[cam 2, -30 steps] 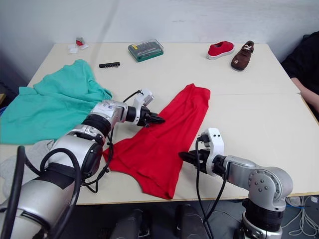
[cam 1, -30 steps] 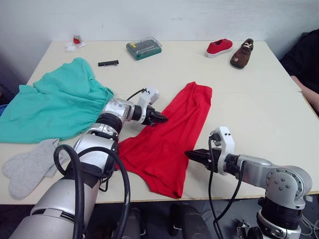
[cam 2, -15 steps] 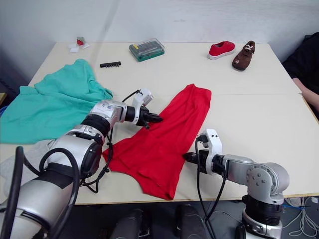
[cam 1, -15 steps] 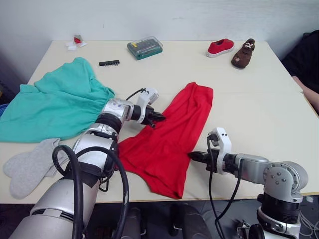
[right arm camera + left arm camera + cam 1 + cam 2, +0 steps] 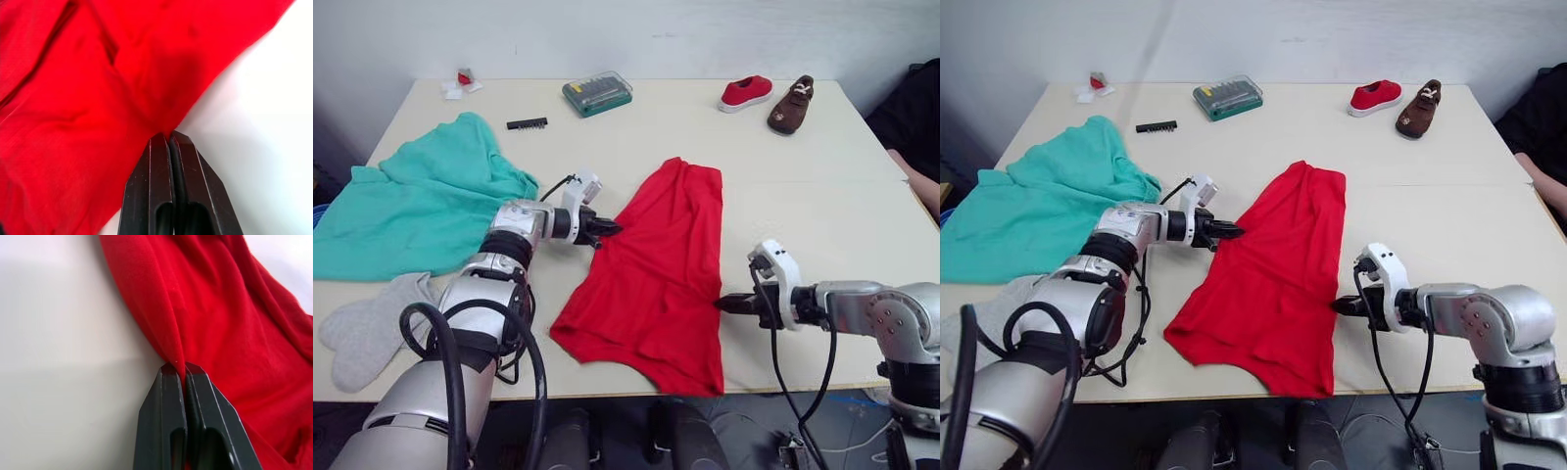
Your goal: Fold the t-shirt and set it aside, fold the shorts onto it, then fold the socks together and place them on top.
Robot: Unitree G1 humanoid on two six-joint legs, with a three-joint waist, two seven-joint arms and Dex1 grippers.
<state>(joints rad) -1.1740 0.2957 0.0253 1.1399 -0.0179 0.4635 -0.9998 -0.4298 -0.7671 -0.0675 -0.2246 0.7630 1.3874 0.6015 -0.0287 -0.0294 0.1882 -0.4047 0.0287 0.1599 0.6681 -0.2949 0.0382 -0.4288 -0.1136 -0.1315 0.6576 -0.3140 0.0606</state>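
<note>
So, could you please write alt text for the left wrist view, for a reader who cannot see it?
The left gripper, its two black fingers closed, pinches a fold at the edge of the bright red t-shirt. The shirt lies rumpled on a pale table.

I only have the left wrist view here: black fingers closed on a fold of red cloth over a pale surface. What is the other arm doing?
Observer: The right gripper is shut on the opposite edge of the t-shirt, so the shirt lies stretched between it and the left gripper.
Operator: Where are the other clothes?
Observer: The shorts lie spread out on the table, to the robot's left of the shirt and apart from it.
Operator: And the socks?
Observer: The socks lie near the front table edge, on the robot's left, just in front of the shorts.
</note>
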